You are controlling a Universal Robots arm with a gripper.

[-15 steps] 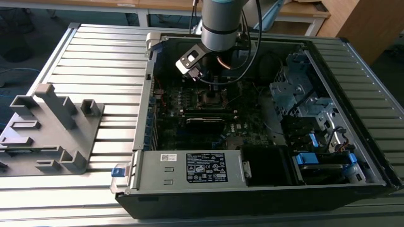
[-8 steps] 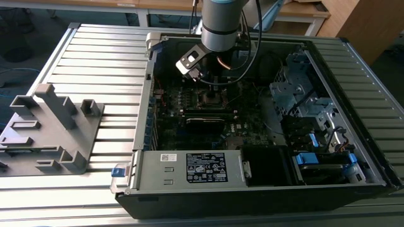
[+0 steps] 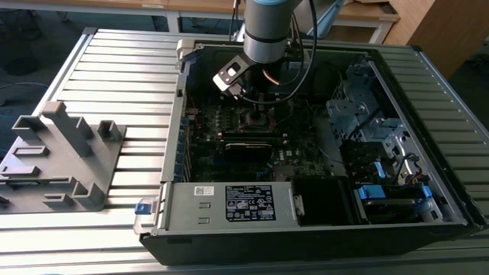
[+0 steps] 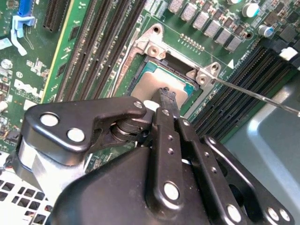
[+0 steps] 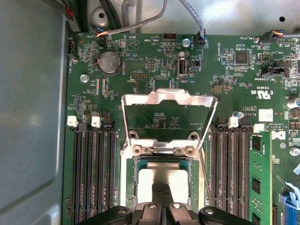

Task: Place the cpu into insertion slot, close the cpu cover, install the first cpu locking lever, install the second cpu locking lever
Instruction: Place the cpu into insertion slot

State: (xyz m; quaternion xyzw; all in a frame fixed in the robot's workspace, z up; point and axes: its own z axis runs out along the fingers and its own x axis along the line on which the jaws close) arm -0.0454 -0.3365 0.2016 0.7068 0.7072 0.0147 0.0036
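The cpu, a flat square chip with a dull silver top, lies in the insertion slot on the green board. It also shows beneath the fingertips in the second wrist view. The cpu cover, a thin silvery frame, stands open, swung back on its hinge. My gripper is shut, its two black fingers pressed together with the tips at the chip's top. A thin locking lever sticks out unlatched beside the socket. From outside, the gripper hangs over the socket inside the case.
Black memory slots flank the socket, with a green memory module on one side. A coin battery and cables lie beyond the cover. The case walls, drive cage and power supply surround the board. A grey fixture sits on the table.
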